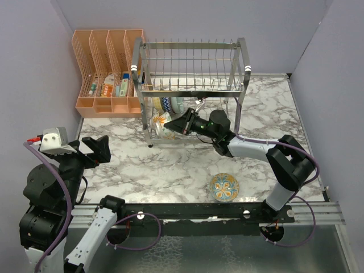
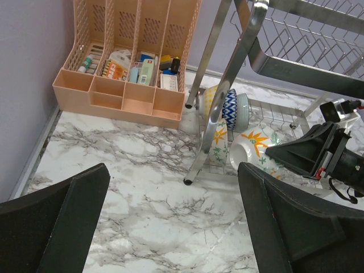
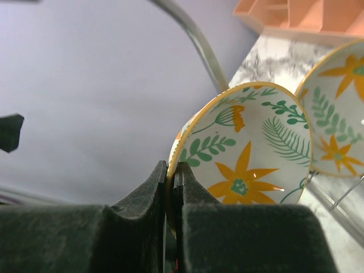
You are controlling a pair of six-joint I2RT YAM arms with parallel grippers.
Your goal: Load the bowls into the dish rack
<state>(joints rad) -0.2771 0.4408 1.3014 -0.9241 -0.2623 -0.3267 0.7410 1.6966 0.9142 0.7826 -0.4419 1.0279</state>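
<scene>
One floral bowl [image 3: 250, 153], orange flowers and green leaves, is standing on edge at the lower tier of the dish rack [image 1: 243, 60], my right pincer [image 3: 173, 170] clamping tight on its rim. A matching bowl [image 3: 341, 119] is leaning beside it; another bowl [image 1: 224, 187] is lying on the counter [image 1: 142, 165]. My left pincer [image 2: 173, 187] is hanging wide open, empty. The labels [image 2: 142, 71] in the peach organizer [image 1: 105, 105] are too small to read.

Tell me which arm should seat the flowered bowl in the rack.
Right. The right fingers pinch the bowl by its rim at the rack's lower tier; the left fingers stand open and empty, well away.
</scene>
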